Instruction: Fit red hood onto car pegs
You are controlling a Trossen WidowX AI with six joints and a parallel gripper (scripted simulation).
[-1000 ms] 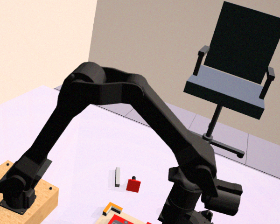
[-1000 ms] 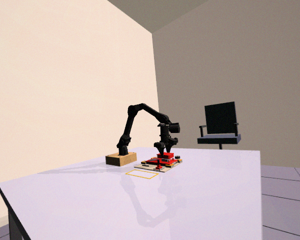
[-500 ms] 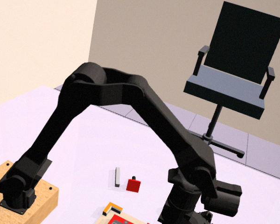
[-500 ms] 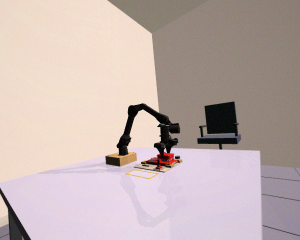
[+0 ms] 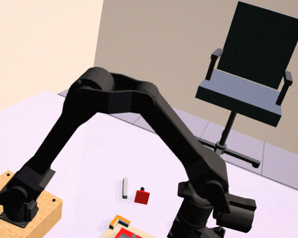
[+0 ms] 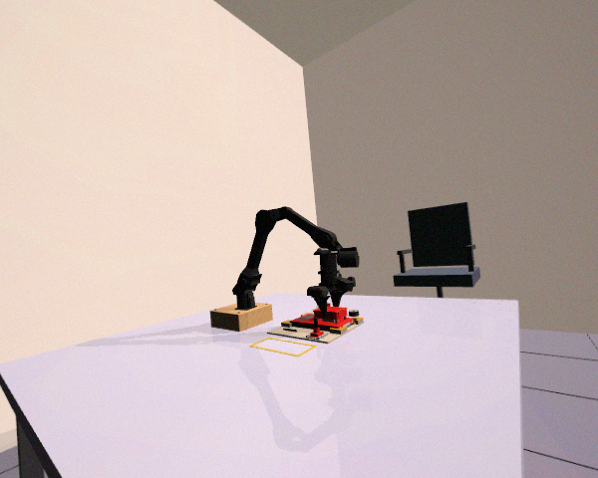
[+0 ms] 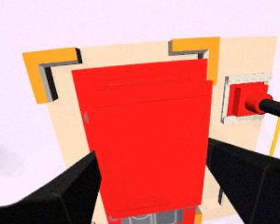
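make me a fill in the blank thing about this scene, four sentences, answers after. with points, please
The black gripper (image 6: 329,309) (image 7: 150,147) is shut on the red flat-roofed ____. The corner brackets around the red toy car chassis (image 6: 302,321) (image 7: 140,78) are coloured ____. The outline on the table (image 6: 418,380) is coloured ____. The arm's base stands on a block made of ____.

Missing words: hood; orange; yellow; wood
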